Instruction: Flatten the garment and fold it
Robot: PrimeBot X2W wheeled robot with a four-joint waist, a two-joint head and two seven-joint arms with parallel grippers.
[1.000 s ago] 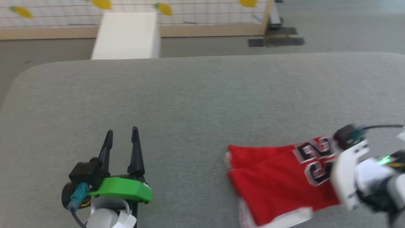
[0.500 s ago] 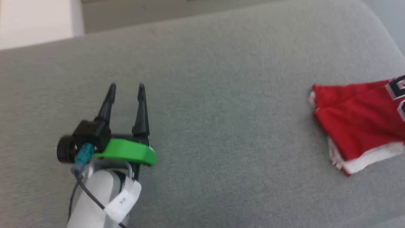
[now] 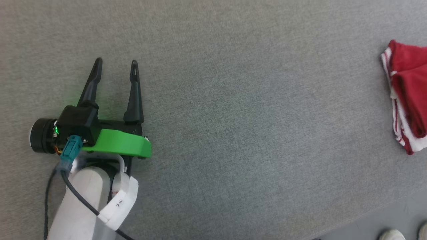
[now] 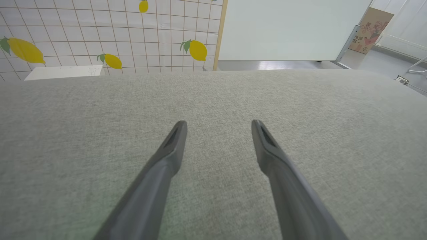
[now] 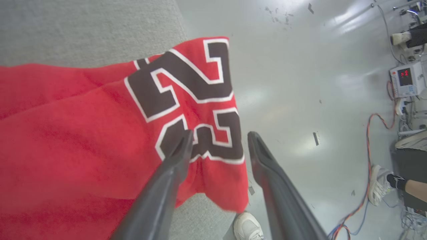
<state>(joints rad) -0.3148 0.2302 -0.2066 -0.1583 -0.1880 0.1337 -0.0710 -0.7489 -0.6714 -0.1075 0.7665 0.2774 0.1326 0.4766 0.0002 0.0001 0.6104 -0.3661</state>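
Observation:
The garment lies bunched at the right edge of the head view, red with white red-striped trim. In the right wrist view the garment is red cloth with a black, white-edged "23", and its end hangs over the table edge. My right gripper is open above that end. One of its fingers is over the number and the other is past the cloth edge, above the floor. My left gripper is open over bare grey table, far left of the garment. Nothing is between its fingers.
The grey padded table spans the head view. Its near edge and a person's white shoes show at the bottom right. Beyond the table's corner are floor, cables and a person's foot. A lemon-patterned wall stands behind.
The head camera has swung left and down, so the garment now sits at the view's right edge and the right arm has left the view. My left gripper stays open.

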